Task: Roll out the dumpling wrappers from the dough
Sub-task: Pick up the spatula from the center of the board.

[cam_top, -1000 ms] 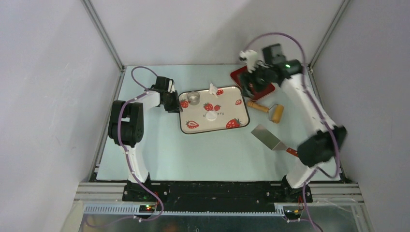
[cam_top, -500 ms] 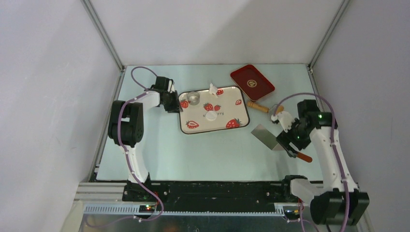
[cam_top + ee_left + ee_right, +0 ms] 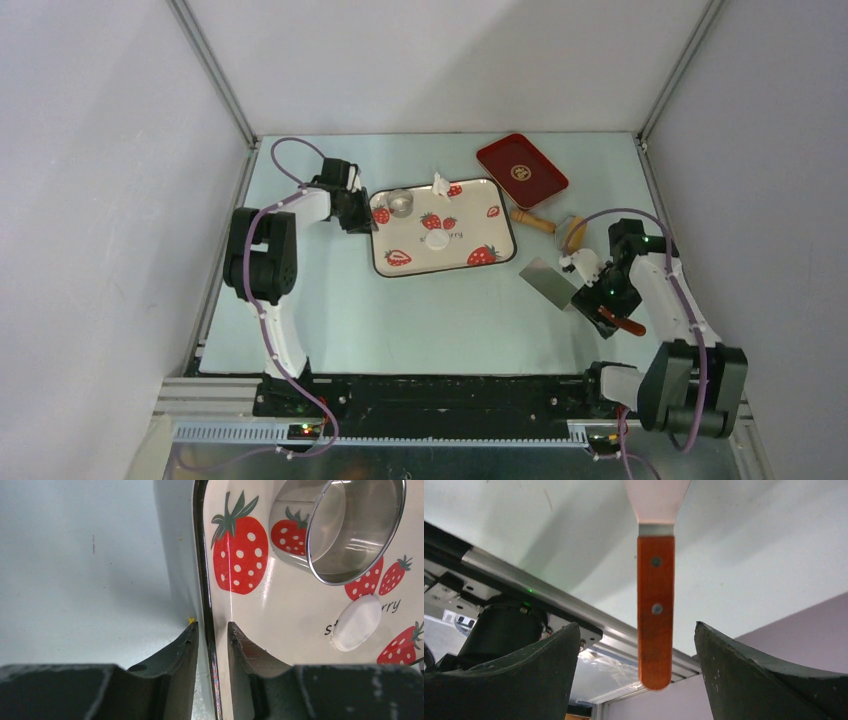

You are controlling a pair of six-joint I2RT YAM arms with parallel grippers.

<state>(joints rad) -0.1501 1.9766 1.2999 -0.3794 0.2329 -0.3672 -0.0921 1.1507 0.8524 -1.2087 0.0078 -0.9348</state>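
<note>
A round white dumpling wrapper [image 3: 437,240] [image 3: 356,622] lies in the middle of the strawberry tray [image 3: 500,235]. A ragged white bit of dough [image 3: 440,183] sits at the tray's far rim. My left gripper [image 3: 360,215] [image 3: 212,625] is part open over the tray's left rim [image 3: 202,555], one finger outside it and one inside. At the right, my right gripper [image 3: 605,300] [image 3: 636,625] stands open around the orange handle [image 3: 655,615] of a metal spatula [image 3: 548,282], and neither finger touches it.
A shiny metal ring cup [image 3: 400,203] [image 3: 350,525] stands on the tray near my left gripper. A red tray [image 3: 521,171] lies at the back right. A wooden rolling pin [image 3: 535,221] lies between it and the spatula, partly behind my right arm.
My right arm swung from the red tray down to the spatula's handle, and its jaws widened. The left gripper and the tray have not moved.
</note>
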